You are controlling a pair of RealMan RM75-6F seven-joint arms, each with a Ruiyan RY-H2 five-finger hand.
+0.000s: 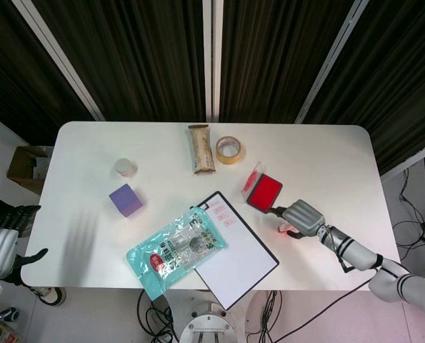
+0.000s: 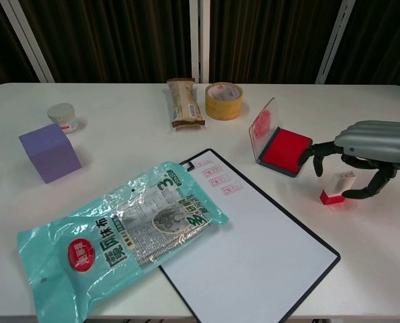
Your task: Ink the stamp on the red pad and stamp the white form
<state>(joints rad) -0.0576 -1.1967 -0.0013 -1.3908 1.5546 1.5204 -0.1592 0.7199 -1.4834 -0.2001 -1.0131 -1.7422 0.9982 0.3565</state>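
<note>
The stamp (image 2: 337, 187) stands upright on the desk (image 2: 132, 138), just right of the red pad (image 2: 286, 151), whose clear lid (image 2: 263, 128) is tipped up. The right hand (image 2: 364, 158) arches over the stamp with fingers spread apart, gripping nothing. The white form (image 2: 253, 242) on its clipboard lies to the near left, partly under a teal bag of cleaning cloths. The left hand (image 1: 5, 246) hangs off the desk's left edge, fingers apart.

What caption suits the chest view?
Right hand open over the stamp, beside the red pad.
</note>
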